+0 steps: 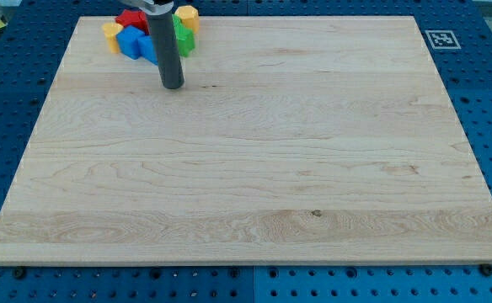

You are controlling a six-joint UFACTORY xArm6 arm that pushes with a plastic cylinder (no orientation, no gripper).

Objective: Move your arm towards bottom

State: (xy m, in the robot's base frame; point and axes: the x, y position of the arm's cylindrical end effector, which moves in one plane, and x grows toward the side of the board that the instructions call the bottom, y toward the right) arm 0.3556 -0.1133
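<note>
My tool, a bare rod holding nothing, has my tip [172, 85] on the counter [254, 168] just below the clustered blocks at the view's top left, so I should slide straight down, away from them.

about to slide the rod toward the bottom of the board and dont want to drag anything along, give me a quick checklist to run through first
1. My tip visible on the pale wooden board: ok, just below the cluster of blocks at the view's top left.
2. Path toward the view's bottom free of blocks: ok, only bare wood lies below the tip.
3. Tip apart from the blue block: cannot tell, the rod covers part of it.
4. Green block clear of the rod: cannot tell, it sits right beside the rod's right edge.
5. Red block and yellow block behind the tip, out of the path: ok.
6. Second yellow block at the top edge, out of the path: ok.
</note>
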